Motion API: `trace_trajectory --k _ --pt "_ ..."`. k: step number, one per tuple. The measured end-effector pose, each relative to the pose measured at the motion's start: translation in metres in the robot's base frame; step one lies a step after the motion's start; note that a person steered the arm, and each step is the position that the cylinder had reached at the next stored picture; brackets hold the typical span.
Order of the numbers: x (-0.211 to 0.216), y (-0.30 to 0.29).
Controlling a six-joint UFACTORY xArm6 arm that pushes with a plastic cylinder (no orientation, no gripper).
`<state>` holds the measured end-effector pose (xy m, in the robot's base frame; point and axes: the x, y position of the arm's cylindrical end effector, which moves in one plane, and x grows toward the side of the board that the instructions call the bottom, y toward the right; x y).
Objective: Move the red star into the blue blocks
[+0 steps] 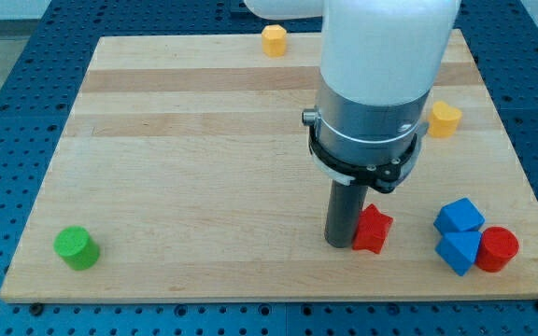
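The red star [374, 230] lies near the view's bottom, right of centre, on the wooden board [185, 159]. My tip [341, 244] stands right at its left side, touching or almost touching it. Two blue blocks sit further to the right: a blue cube-like block [459, 217] and a blue block [458, 251] just below it, the two touching. A gap of bare board separates the red star from them.
A red cylinder [498, 248] touches the lower blue block on its right. A green cylinder [75, 247] is at the bottom left. One yellow block [274, 40] is at the top edge, another yellow block [445, 119] at the right.
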<state>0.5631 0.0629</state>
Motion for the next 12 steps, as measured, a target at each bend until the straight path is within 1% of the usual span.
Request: trace_trajectory --k 3,4,6,8,9,10,12 --pt "0.000 0.026" --pt "0.000 0.027" --pt "-0.015 0.027" --pt "-0.017 0.035" --pt "-0.013 0.051" --pt "-0.001 0.063" --pt "0.002 0.063"
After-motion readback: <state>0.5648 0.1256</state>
